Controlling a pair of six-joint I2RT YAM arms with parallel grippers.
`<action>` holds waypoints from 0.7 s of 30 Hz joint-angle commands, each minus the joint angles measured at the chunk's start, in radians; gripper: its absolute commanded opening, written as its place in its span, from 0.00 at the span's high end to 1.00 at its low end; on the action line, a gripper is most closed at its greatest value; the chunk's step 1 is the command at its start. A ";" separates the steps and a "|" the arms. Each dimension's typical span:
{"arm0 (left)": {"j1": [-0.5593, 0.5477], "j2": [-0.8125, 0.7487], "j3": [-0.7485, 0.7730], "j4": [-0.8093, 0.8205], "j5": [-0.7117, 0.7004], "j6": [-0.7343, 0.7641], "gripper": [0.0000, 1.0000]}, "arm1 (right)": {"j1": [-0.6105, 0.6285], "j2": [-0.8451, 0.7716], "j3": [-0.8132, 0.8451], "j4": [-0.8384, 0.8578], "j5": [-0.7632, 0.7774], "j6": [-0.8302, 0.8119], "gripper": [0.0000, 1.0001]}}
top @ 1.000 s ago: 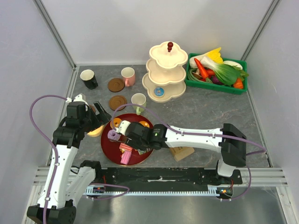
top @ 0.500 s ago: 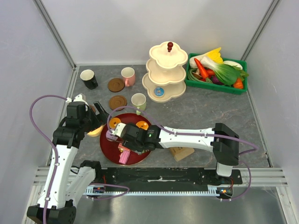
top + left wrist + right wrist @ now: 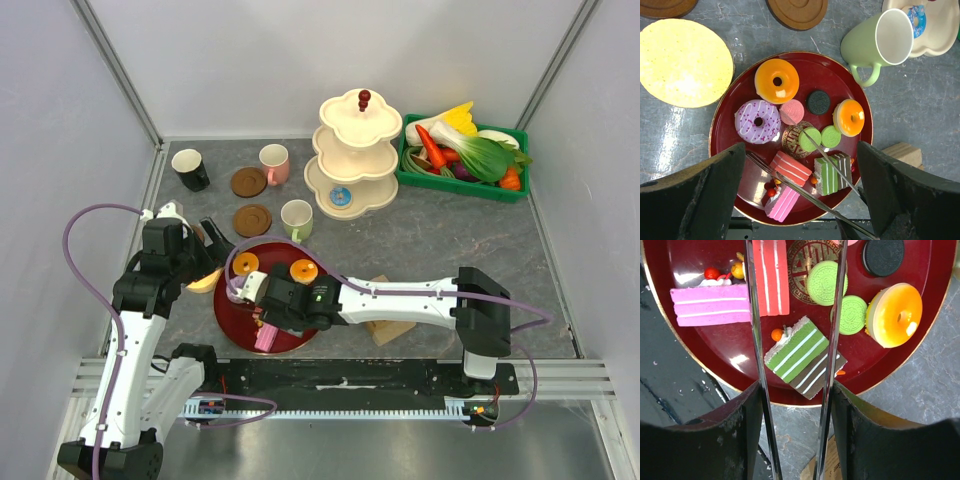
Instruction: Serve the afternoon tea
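Barely begun — one blue donut [image 3: 340, 196] on tiered stand [image 3: 358, 130], rest on red plate [image 3: 732, 100]; right pincer [image 3: 796, 405] pinches tongs [image 3: 756, 340] astride green cake slice [image 3: 797, 352] — left pincer [image 3: 800, 170] spread.

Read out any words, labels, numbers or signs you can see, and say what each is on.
No readable words or numbers in any view.
Gold medallion at the centre of the red plate: ornamental pattern, not legible as text.
Black macaron: surface marks too small to read.
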 commanded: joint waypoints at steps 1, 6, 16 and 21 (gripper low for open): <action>0.006 -0.008 0.015 -0.008 -0.012 0.016 0.02 | 0.005 0.028 0.067 0.016 0.063 -0.015 0.40; 0.004 -0.008 0.015 -0.008 -0.012 0.017 0.02 | 0.005 0.056 0.092 0.016 0.100 -0.009 0.40; 0.004 -0.011 0.024 -0.010 -0.007 0.019 0.02 | 0.005 0.015 0.089 0.028 0.088 0.014 0.46; 0.006 -0.009 0.027 -0.010 -0.006 0.016 0.02 | 0.005 -0.059 0.060 0.025 0.089 0.046 0.48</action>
